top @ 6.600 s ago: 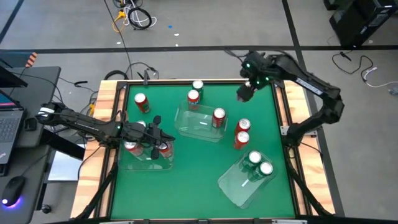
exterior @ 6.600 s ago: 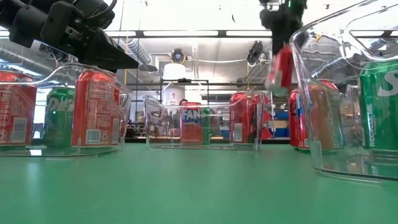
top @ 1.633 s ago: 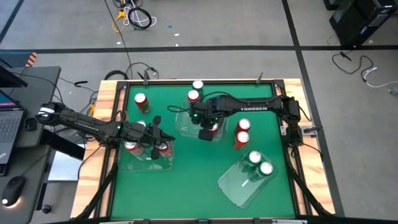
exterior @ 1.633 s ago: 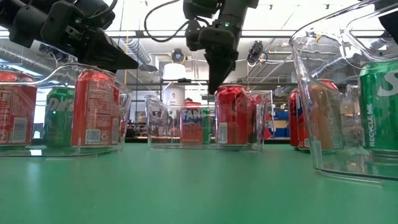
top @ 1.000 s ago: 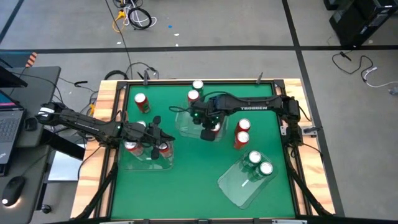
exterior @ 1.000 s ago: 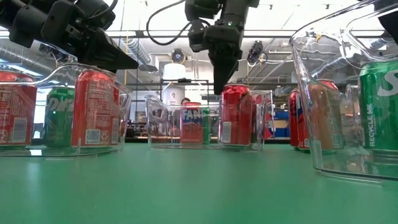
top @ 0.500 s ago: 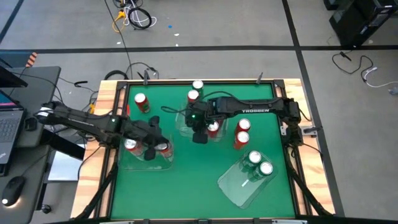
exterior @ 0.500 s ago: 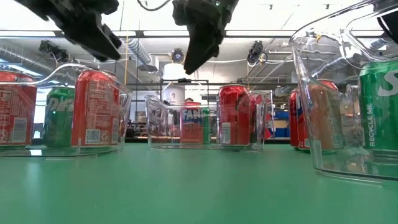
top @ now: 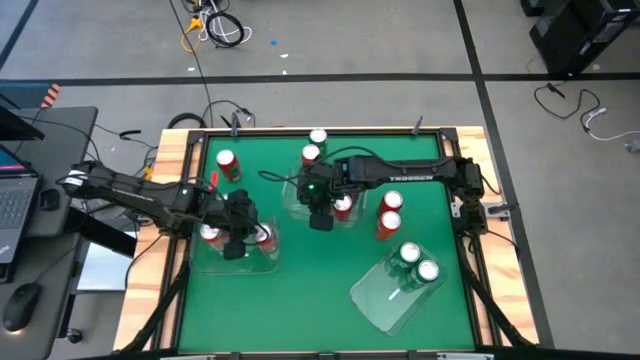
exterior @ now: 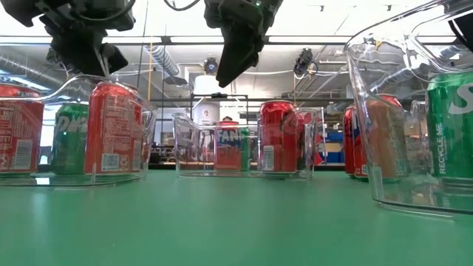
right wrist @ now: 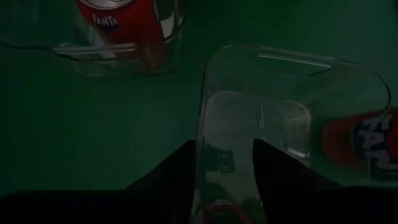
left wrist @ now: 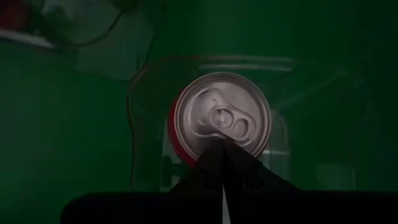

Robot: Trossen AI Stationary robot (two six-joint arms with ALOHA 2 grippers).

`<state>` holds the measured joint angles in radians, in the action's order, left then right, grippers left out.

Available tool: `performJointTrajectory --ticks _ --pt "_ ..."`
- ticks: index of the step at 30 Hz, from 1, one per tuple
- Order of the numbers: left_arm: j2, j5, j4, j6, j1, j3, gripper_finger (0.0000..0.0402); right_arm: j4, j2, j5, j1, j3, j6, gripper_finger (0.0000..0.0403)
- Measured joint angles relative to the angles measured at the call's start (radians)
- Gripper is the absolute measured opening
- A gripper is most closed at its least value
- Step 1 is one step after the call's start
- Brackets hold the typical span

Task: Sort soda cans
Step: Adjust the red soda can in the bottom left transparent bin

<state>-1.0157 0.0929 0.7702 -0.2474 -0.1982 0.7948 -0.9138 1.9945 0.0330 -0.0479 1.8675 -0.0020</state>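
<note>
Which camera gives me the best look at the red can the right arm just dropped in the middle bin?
The low view: the red can stands upright in the middle bin, side-on and unblocked. The high view shows only part of its top beside the right gripper. The right wrist view catches just a red edge.

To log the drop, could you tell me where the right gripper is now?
High view: right gripper hangs open above the middle bin, beside its red can.
</note>
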Motion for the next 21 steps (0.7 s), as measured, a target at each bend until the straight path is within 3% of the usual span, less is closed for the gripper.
performJointTrajectory --ticks 7,16,21 --pt "-0.003 0.002 0.060 -0.045 0.000 0.009 0.0002 0.000 0.000 0.000 0.000 0.000 -0.002 0.0143" --pt "-0.005 0.026 0.101 -0.039 0.000 0.112 0.0002 0.000 0.000 0.000 0.000 0.000 -0.002 0.0144" --pt "-0.006 0.014 0.099 -0.018 0.000 0.151 0.0029 -0.005 0.000 0.000 0.000 0.000 -0.002 0.0144"
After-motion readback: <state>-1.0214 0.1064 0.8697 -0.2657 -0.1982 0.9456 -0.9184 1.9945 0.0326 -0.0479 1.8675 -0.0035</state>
